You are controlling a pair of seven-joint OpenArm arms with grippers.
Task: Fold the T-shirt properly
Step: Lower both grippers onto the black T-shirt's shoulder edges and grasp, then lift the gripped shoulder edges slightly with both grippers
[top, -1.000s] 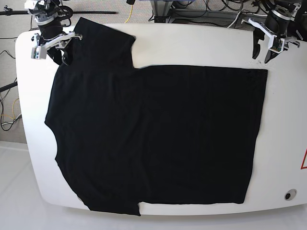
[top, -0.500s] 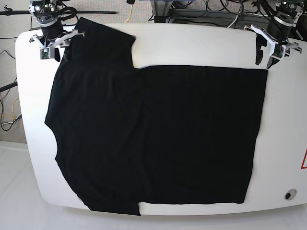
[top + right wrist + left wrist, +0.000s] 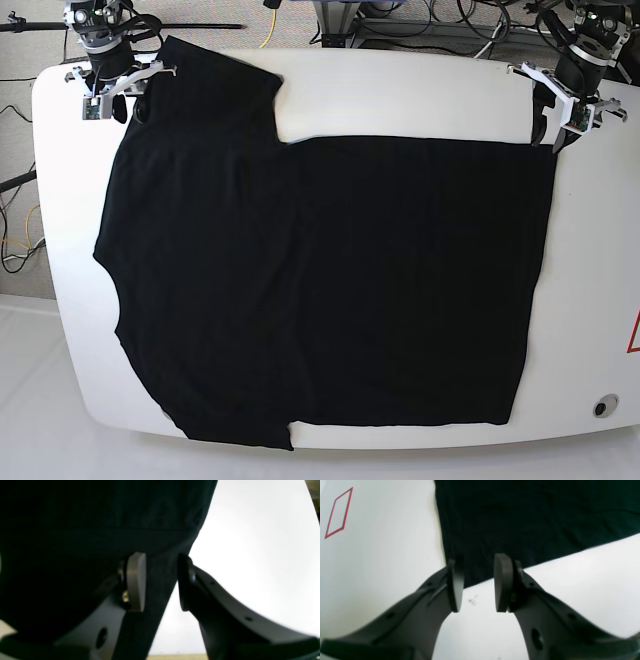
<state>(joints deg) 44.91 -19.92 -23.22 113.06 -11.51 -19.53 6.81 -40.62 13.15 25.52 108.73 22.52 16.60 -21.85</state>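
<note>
The black T-shirt (image 3: pixel 330 280) lies spread flat on the white table (image 3: pixel 400 90), one sleeve toward the far left corner. My left gripper (image 3: pixel 552 128) hovers at the shirt's far right corner. In the left wrist view its jaws (image 3: pixel 477 582) stand open, with that corner of the T-shirt (image 3: pixel 532 517) showing behind the gap and nothing pinched. My right gripper (image 3: pixel 122 104) is at the far left sleeve. Seen from the right wrist camera, this gripper (image 3: pixel 161 585) is open over the sleeve edge of the T-shirt (image 3: pixel 100 517), with dark cloth visible behind the gap.
A red outlined mark (image 3: pixel 338 513) is printed on the table near the right edge (image 3: pixel 634 335). A small round fitting (image 3: pixel 603 407) sits at the near right corner. Cables (image 3: pixel 420 15) lie behind the table's far edge.
The left gripper has come down and slightly inward toward the shirt's far right corner, its jaws a little narrower. The right gripper has shifted slightly toward the far sleeve edge.
</note>
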